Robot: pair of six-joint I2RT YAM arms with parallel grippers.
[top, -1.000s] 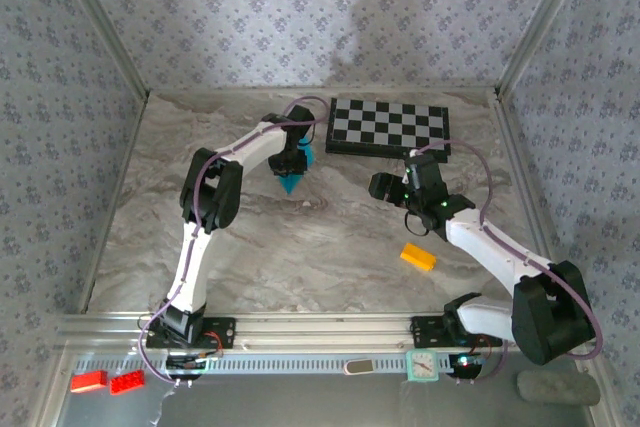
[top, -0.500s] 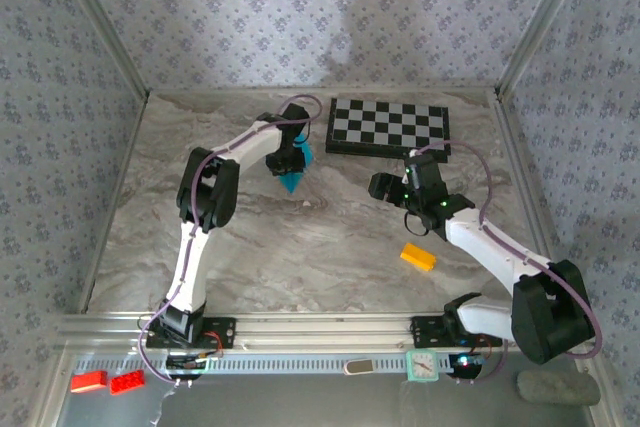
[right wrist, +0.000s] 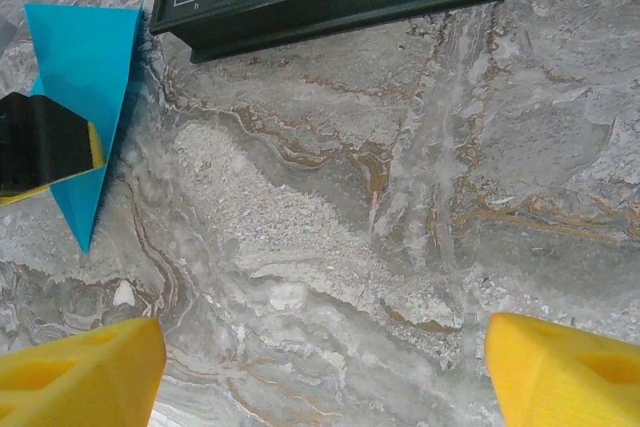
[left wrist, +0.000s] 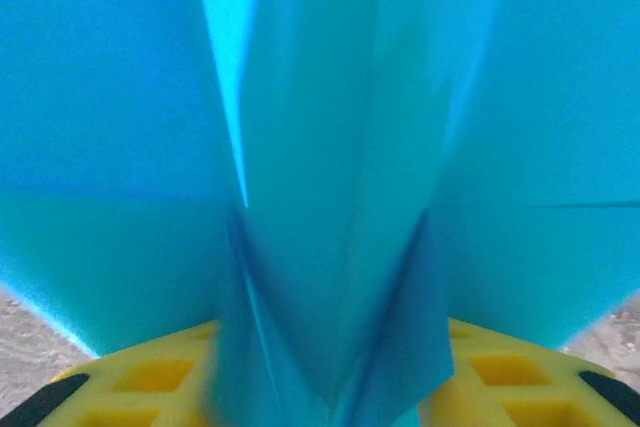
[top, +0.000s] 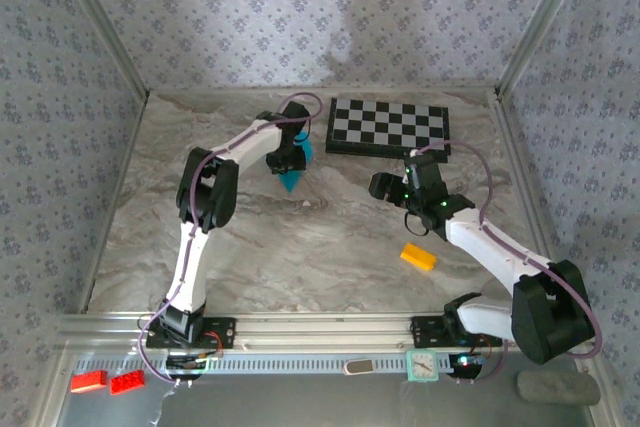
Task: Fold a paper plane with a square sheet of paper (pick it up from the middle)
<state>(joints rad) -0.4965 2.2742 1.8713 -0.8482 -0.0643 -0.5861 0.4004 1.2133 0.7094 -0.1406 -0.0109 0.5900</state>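
The paper plane (top: pixel 292 181) rests on the table between the left gripper's parted fingers, just left of the chessboard (top: pixel 390 125); right gripper (right wrist: pixel 320 367) spread, empty.

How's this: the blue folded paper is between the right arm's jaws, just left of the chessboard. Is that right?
Not quite: wrong arm. The blue folded paper sits between the jaws of the left gripper, just left of the chessboard, as the top external view shows. The right gripper is open over bare table with nothing in it.
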